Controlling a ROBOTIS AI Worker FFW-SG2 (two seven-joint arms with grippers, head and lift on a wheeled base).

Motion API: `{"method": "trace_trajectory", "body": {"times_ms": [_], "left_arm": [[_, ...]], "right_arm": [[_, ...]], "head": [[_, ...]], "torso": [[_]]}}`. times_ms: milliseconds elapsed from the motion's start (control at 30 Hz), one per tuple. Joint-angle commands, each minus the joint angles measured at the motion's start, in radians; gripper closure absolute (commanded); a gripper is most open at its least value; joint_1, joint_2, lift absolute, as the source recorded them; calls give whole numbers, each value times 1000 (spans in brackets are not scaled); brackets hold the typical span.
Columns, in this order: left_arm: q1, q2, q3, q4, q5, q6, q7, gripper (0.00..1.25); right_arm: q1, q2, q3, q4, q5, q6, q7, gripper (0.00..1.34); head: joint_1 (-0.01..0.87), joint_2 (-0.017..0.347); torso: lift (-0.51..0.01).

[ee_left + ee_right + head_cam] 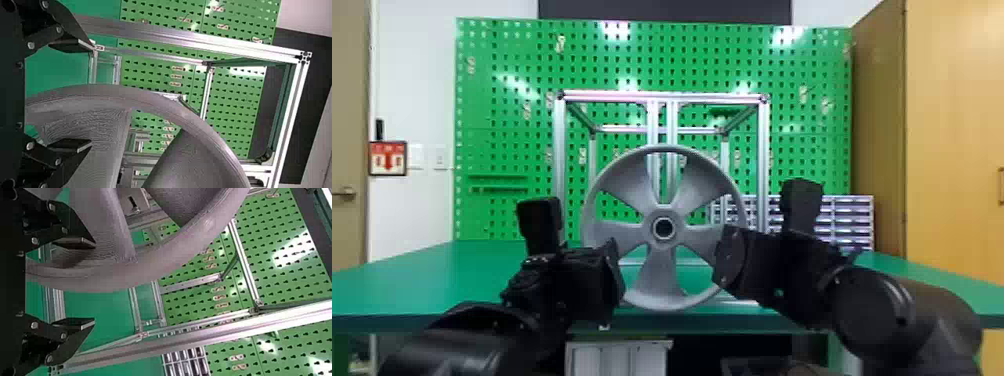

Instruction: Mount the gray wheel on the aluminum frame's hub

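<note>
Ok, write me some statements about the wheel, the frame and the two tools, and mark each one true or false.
1. The gray wheel stands upright in front of the aluminum frame. True.
2. The wheel has three spokes. False: it has five.
3. The left tool and right tool are at opposite sides of the wheel. True.
4. Both tools are shut. False: both have their fingers spread apart.
5. A green pegboard stands behind the frame. True.
</note>
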Motion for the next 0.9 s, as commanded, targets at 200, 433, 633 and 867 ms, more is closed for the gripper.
{"method": "trace_trajectory", "body": {"times_ms": [200, 433, 633, 867], "left_arm": [[6, 0, 1, -8, -3, 0, 0, 107], [6, 0, 1, -10, -11, 0, 0, 99], [14, 2, 1, -22, -14, 0, 0, 99], [39, 6, 9, -68, -24, 2, 0, 99]], "right_arm": [[7, 1, -2, 0, -14, -16, 0, 168], [9, 1, -2, 0, -16, -19, 0, 75], [18, 1, -2, -9, -20, -25, 0, 44], [44, 1, -15, -63, -28, -25, 0, 18]], "head": [[-5, 6], [-5, 6], [-5, 6], [-5, 6]], "torso": [[-499], [-499], [-499], [-499]]}}
